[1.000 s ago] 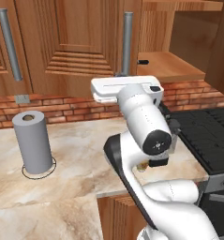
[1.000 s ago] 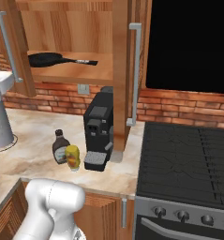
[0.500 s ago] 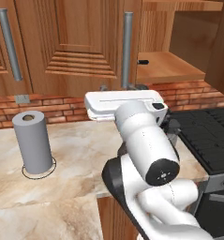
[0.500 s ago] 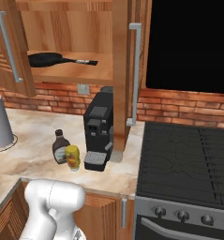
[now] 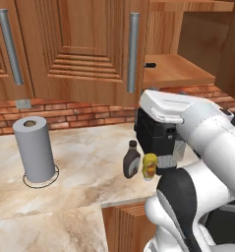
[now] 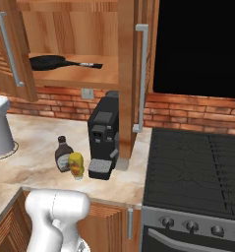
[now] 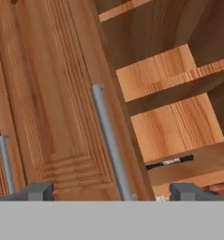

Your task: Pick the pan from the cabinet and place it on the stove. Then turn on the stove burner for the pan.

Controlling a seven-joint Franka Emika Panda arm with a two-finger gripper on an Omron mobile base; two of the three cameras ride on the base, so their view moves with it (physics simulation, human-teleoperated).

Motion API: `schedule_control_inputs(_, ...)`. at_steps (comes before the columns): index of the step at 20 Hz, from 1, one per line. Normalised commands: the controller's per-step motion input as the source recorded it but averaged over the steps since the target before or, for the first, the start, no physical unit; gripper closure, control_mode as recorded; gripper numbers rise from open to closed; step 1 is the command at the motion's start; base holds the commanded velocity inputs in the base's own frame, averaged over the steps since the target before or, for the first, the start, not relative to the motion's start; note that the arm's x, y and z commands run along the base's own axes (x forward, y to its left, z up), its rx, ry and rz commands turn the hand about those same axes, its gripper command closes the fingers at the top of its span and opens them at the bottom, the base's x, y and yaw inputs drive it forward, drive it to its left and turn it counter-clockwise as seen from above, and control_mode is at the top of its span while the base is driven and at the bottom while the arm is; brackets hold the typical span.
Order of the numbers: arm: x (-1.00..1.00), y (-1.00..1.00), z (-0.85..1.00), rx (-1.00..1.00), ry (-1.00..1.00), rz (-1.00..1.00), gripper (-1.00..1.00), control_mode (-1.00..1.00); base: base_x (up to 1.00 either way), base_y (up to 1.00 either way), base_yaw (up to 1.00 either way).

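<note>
- The pan (image 6: 49, 62) lies on the shelf of the open cabinet (image 6: 79, 76), upper left of the right base view.
- The gripper (image 7: 113, 191) hangs released near the door; approach handle-first, level, clearing the door.

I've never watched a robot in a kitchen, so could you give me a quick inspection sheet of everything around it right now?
Surface: marbled beige counter, brick wall behind.
Job's things: pan lies on the shelf of the cabinet, whose door stands open; handle points toward the stove side. Stove top carries no pan.
Clutter: coffee machine, brown sauce bottle, yellow bottle, grey paper towel roll.
Pincer: pincer open, holding nothing, facing the cabinet door's bar handle.
Cables: nothing seen.
Surroundings: closed cabinet doors, wall socket, black panel above the stove.
</note>
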Motion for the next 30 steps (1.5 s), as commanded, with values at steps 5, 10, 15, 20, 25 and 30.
schedule_control_inputs(5, -0.17, -0.77, 0.01, 0.17, 0.12, 0.13, -1.0, -1.0, 0.0, 0.0, 0.0)
schedule_control_inputs(10, -0.03, -0.65, -0.03, 0.18, 0.14, 0.09, -1.0, -1.0, 0.0, 0.0, 0.0)
schedule_control_inputs(15, 0.13, -0.28, -0.03, 0.14, 0.13, 0.07, -1.0, -1.0, 0.0, 0.0, 0.0)
schedule_control_inputs(20, 0.4, -0.05, 0.0, 0.13, 0.18, 0.02, -1.0, -1.0, 0.0, 0.0, 0.0)
schedule_control_inputs(25, 0.45, 0.0, 0.0, 0.12, 0.19, 0.0, -1.0, -1.0, 0.0, 0.0, 0.0)
schedule_control_inputs(30, 0.47, 0.0, -0.02, 0.12, 0.13, 0.0, -1.0, -1.0, 0.0, 0.0, 0.0)
